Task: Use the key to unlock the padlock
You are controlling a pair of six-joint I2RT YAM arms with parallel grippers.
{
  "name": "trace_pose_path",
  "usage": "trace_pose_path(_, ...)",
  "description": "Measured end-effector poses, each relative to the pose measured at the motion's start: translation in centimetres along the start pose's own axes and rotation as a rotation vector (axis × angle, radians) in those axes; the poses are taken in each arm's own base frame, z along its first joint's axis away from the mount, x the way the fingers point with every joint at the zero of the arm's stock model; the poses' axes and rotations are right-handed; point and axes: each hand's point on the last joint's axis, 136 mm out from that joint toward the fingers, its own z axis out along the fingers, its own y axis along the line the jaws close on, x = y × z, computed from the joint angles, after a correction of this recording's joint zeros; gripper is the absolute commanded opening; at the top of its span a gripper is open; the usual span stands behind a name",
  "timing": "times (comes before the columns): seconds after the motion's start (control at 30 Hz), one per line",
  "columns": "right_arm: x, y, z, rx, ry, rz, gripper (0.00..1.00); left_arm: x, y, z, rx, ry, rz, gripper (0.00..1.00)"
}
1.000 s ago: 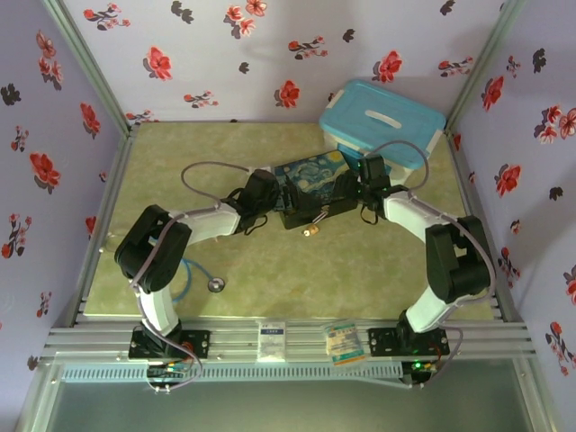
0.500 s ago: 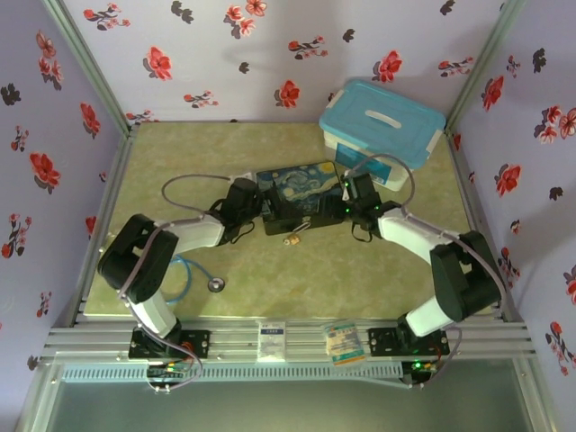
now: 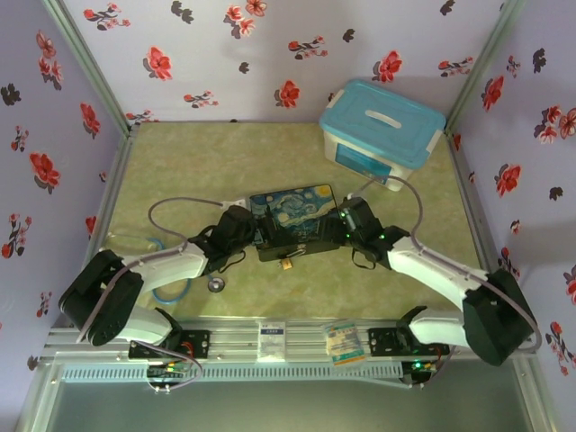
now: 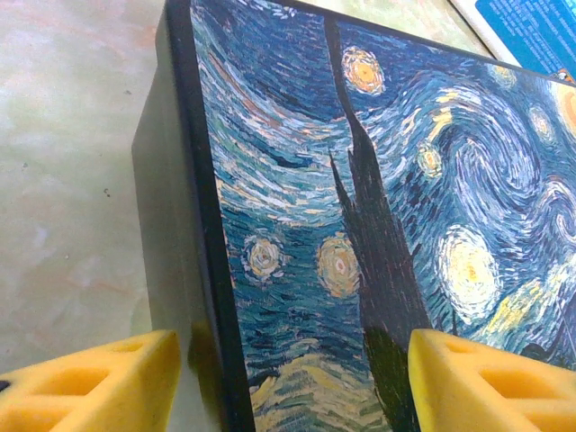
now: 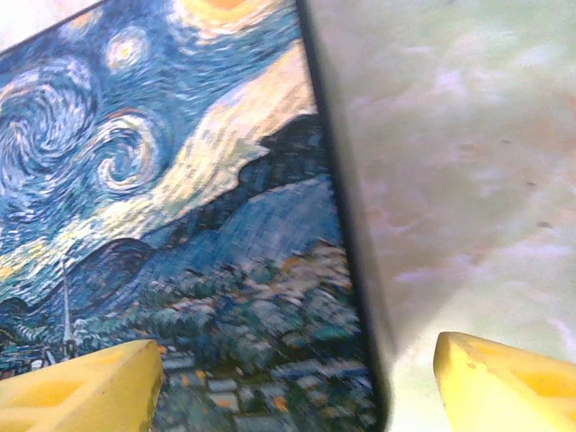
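Both arms have drawn back toward the bottom of the top view, and the painted box [image 3: 292, 205] has come with them, from just under the blue lidded container [image 3: 382, 121] to the middle of the frame. The padlock [image 3: 286, 264] has travelled with it. It is now a tiny brass speck at the box's lower edge, just below centre, and whether it hangs from a hasp or lies on the table [image 3: 180, 171] is too small to tell.

The left gripper [image 3: 256, 236] sits at the left end of the box and the right gripper [image 3: 340, 229] at the right end, so the box lies between them. In each wrist view the yellow fingers [image 4: 90, 387] are spread wide. One is on the lid side of the box's dark edge and the other is over the table side. Nothing is pinched between them, and actual contact with the box cannot be confirmed.

The key cannot be made out in any view. A round grey disc [image 3: 216, 283] on blue tubing lies left of the padlock, apart from it.

As a judgement, the task itself has hardly begun. The box seems only to have been brought within easy reach. Finding and grasping the key, steadying the padlock, inserting, turning and freeing the shackle all remain.
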Motion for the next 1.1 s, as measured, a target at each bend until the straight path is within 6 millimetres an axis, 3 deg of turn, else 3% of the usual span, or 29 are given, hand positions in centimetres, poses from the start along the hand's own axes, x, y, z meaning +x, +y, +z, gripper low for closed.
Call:
trace_pose_path(0.1, 0.4, -0.3, -2.1, 0.002, -0.04, 0.014, 0.8, -0.1, 0.1, 0.0, -0.006, -0.006, 0.001, 0.67)
trace_pose_path(0.2, 1.2, 0.7, -3.3, -0.025, -0.051, 0.022, 0.8, -0.1, 0.1, 0.0, -0.005, -0.012, 0.001, 0.67)
trace_pose_path(0.3, 3.9, 2.6, -3.2, -0.058, -0.013, 0.004, 0.8, -0.1, 0.1, 0.0, -0.001, -0.018, 0.0, 0.67)
trace_pose_path(0.47, 9.9, 6.7, -1.0, -0.042, 0.072, -0.124, 0.8, -0.1, 0.1, 0.1, -0.001, -0.019, 0.002, 0.67)
trace_pose_path(0.53, 10.8, 8.0, 0.0, -0.017, 0.069, -0.153, 0.79, -0.1, 0.1, 0.1, -0.002, -0.022, 0.001, 0.67)
trace_pose_path(0.67, 11.3, 9.7, 2.1, 0.004, 0.028, -0.148, 0.77, -0.3, 0.1, 0.3, -0.006, -0.028, 0.002, 0.67)
trace_pose_path(0.77, 12.1, 9.8, 3.5, 0.015, 0.016, -0.145, 0.77, -0.5, 0.0, 0.6, -0.013, -0.034, 0.002, 0.67)
trace_pose_path(0.93, 13.3, 10.5, 4.4, 0.012, 0.011, -0.17, 0.75, -0.7, -0.1, 0.9, -0.01, -0.043, 0.0, 0.67)
trace_pose_path(1.1, 13.1, 12.0, 5.2, 0.019, -0.013, -0.208, 0.64, -0.8, -0.2, 1.0, -0.009, -0.047, 0.0, 0.66)
